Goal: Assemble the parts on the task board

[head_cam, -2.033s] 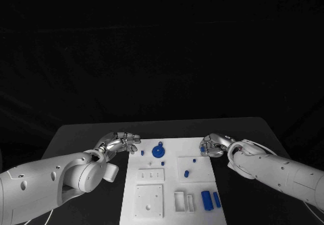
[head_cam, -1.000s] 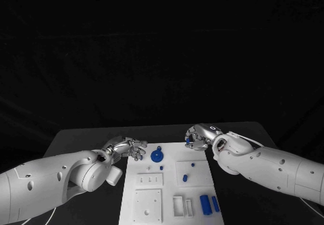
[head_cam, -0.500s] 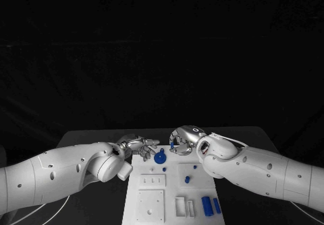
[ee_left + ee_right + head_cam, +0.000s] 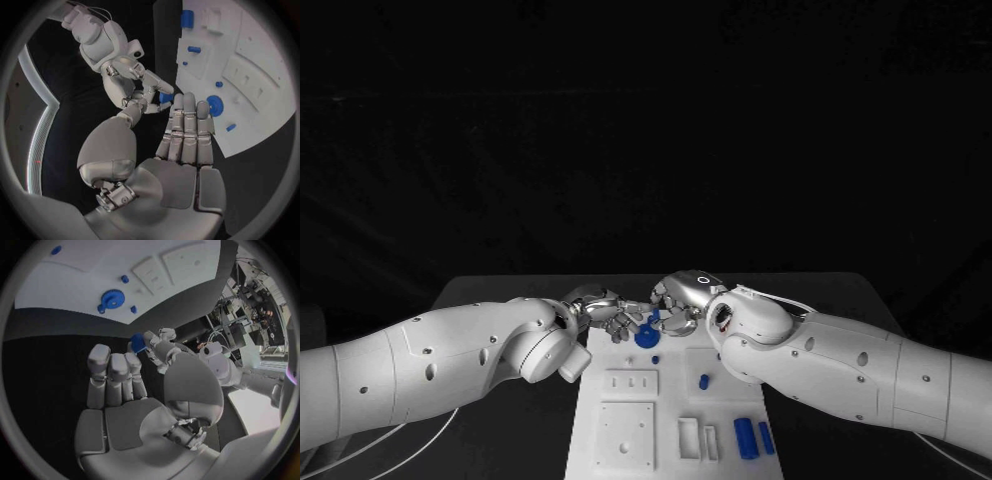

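The white task board [image 4: 629,455] lies in the middle of the black table. Above its far end my two hands meet. My right hand [image 4: 681,298] pinches a small blue part [image 4: 165,97] at its fingertips; the right wrist view shows the same blue part [image 4: 137,344]. My left hand [image 4: 603,308] holds nothing, its fingers [image 4: 186,125] partly curled and together, their tips right at the part. I cannot tell whether they touch it. Just below the hands, a blue gear [image 4: 646,337] sits on the board.
Two small blue pegs [image 4: 655,358] [image 4: 704,381] stand in the board's middle. Two longer blue blocks [image 4: 743,438] lie at its near right, beside a white slotted holder [image 4: 687,438]. Both white forearms flank the board.
My right hand has carried the blue part leftward from the board's far right corner to its far middle. My left hand has moved right to meet it.
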`<move>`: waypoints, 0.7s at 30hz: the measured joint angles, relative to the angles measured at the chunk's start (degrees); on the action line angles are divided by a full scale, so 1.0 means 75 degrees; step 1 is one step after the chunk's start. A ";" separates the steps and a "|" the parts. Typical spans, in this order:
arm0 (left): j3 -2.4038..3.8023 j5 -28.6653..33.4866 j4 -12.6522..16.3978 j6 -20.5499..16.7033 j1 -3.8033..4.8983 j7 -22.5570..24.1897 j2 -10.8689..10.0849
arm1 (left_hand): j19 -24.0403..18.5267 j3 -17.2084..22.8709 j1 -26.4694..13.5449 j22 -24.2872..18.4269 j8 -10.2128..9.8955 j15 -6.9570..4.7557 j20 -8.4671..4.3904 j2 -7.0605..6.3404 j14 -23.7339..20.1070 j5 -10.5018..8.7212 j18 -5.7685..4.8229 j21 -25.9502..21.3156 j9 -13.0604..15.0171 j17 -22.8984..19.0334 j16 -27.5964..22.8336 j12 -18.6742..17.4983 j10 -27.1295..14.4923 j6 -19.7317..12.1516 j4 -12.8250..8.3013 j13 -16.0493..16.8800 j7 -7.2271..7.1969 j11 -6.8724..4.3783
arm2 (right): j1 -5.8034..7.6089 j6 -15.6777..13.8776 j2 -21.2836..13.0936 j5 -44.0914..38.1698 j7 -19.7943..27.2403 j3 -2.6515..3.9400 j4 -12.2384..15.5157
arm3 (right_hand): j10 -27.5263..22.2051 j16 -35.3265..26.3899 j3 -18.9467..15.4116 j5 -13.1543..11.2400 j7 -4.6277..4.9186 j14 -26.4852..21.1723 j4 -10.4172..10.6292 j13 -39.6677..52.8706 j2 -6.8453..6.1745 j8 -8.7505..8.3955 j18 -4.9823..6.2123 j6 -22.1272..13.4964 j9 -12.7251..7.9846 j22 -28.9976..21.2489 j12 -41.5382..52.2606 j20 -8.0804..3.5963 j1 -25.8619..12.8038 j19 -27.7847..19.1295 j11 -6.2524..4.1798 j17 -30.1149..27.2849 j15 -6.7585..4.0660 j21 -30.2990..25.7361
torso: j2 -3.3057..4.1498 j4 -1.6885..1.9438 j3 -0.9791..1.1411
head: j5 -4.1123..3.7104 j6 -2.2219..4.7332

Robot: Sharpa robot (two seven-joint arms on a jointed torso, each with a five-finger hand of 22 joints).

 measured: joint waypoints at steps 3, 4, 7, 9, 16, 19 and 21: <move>0.0000 -0.0115 0.0000 0.0002 0.0000 -0.0084 0.0022 | 0.0000 0.0002 0.0000 0.0000 0.0000 0.0000 0.0000 0.0000 0.0000 0.0000 -0.0003 0.0000 0.0004 0.0000 0.0000 0.0000 0.0000 0.0000 0.0002 0.0001 0.0000 0.0000 | -0.0004 0.0025 0.0027 -0.0021 -0.0029 -0.0008 0.0014 | 0.0000 0.0000 0.0000 0.0000 0.0001 0.0000 0.0000 0.0000 0.0000 0.0000 0.0000 -0.0001 -0.0001 0.0000 0.0000 0.0000 0.0000 0.0000 0.0000 0.0000 0.0000 0.0000 | 0.0000 0.0000 -0.0001 | 0.0001 -0.0011; 0.0000 -0.0162 0.0000 0.0003 0.0000 -0.0116 0.0030 | 0.0000 -0.0013 0.0000 0.0000 0.0000 0.0000 0.0000 0.0000 0.0000 0.0000 -0.0005 0.0000 0.0004 0.0000 0.0000 0.0000 0.0000 0.0000 0.0017 0.0001 0.0000 0.0000 | -0.0004 0.0036 0.0036 -0.0029 -0.0041 -0.0010 0.0029 | 0.0000 0.0000 0.0000 0.0000 0.0001 0.0000 0.0000 0.0000 0.0000 0.0000 -0.0001 -0.0001 -0.0002 0.0000 0.0000 0.0001 0.0000 -0.0001 0.0000 0.0000 0.0000 0.0000 | 0.0000 0.0000 0.0000 | 0.0002 -0.0013; 0.0000 -0.0270 -0.0007 0.0005 0.0000 -0.0195 0.0040 | 0.0000 -0.0009 0.0000 0.0000 0.0000 0.0000 0.0000 0.0000 0.0000 0.0000 -0.0009 0.0000 0.0004 0.0000 0.0000 0.0000 0.0000 0.0000 0.0032 0.0011 0.0000 -0.0001 | -0.0004 0.0060 0.0058 -0.0047 -0.0066 -0.0010 0.0066 | 0.0000 0.0000 0.0000 -0.0005 0.0001 0.0000 0.0000 0.0000 -0.0020 0.0000 -0.0001 -0.0001 -0.0003 0.0000 0.0000 0.0001 -0.0020 -0.0001 0.0000 0.0000 0.0000 0.0000 | 0.0002 -0.0001 0.0000 | 0.0002 -0.0022; -0.0001 -0.0304 -0.0010 0.0007 0.0000 -0.0224 0.0043 | 0.0000 0.0010 0.0000 0.0000 0.0000 0.0000 0.0000 0.0000 0.0000 0.0000 0.0004 0.0000 0.0004 0.0000 0.0000 0.0000 0.0001 0.0000 0.0051 0.0011 0.0000 -0.0001 | -0.0004 0.0069 0.0068 -0.0053 -0.0074 -0.0012 0.0070 | 0.0000 0.0000 0.0000 -0.0005 0.0001 0.0000 0.0000 0.0000 -0.0020 0.0000 0.0000 -0.0002 -0.0003 -0.0001 -0.0001 0.0002 -0.0020 -0.0001 0.0000 0.0000 0.0001 0.0000 | 0.0004 -0.0002 0.0001 | 0.0001 -0.0024; -0.0002 -0.0422 -0.0014 0.0023 0.0000 -0.0341 0.0075 | 0.0000 0.0010 0.0000 -0.0007 0.0000 0.0000 0.0003 0.0000 0.0000 0.0000 0.0073 0.0000 0.0011 0.0001 0.0000 0.0000 0.0001 0.0000 0.0075 0.0019 0.0000 -0.0001 | -0.0006 0.0122 0.0126 -0.0075 -0.0110 -0.0025 0.0078 | 0.0000 0.0000 0.0000 -0.0005 0.0004 0.0000 0.0000 0.0000 -0.0020 0.0000 -0.0001 -0.0004 -0.0004 -0.0001 -0.0006 0.0012 -0.0020 -0.0010 0.0000 -0.0001 0.0001 0.0000 | 0.0012 -0.0004 0.0008 | -0.0012 -0.0031; -0.0002 -0.0448 -0.0014 0.0032 0.0000 -0.0370 0.0076 | 0.0000 0.0010 0.0000 -0.0006 0.0000 0.0000 0.0003 0.0000 0.0000 0.0000 0.0073 0.0000 0.0010 0.0001 0.0000 0.0000 0.0001 0.0000 0.0093 0.0027 0.0001 -0.0001 | -0.0008 0.0142 0.0145 -0.0083 -0.0124 -0.0031 0.0087 | 0.0000 0.0000 0.0000 -0.0005 0.0012 0.0000 0.0000 0.0000 -0.0020 0.0000 0.0000 -0.0011 -0.0011 -0.0001 -0.0006 0.0013 -0.0019 -0.0011 0.0000 -0.0001 0.0002 0.0000 | 0.0012 -0.0004 0.0009 | -0.0013 -0.0034; -0.0002 -0.0463 -0.0014 0.0040 0.0000 -0.0386 0.0076 | 0.0000 0.0010 0.0000 -0.0007 0.0000 0.0000 0.0003 0.0001 0.0000 0.0000 0.0072 0.0000 0.0010 0.0001 0.0000 0.0000 0.0001 0.0027 0.0093 0.0027 0.0027 -0.0002 | -0.0008 0.0155 0.0161 -0.0088 -0.0133 -0.0033 0.0091 | 0.0000 0.0000 0.0000 -0.0005 0.0012 0.0000 -0.0001 0.0000 -0.0020 0.0000 0.0000 -0.0012 -0.0016 -0.0001 -0.0007 0.0013 -0.0019 -0.0011 0.0000 -0.0001 0.0002 0.0000 | 0.0012 -0.0004 0.0009 | -0.0013 -0.0035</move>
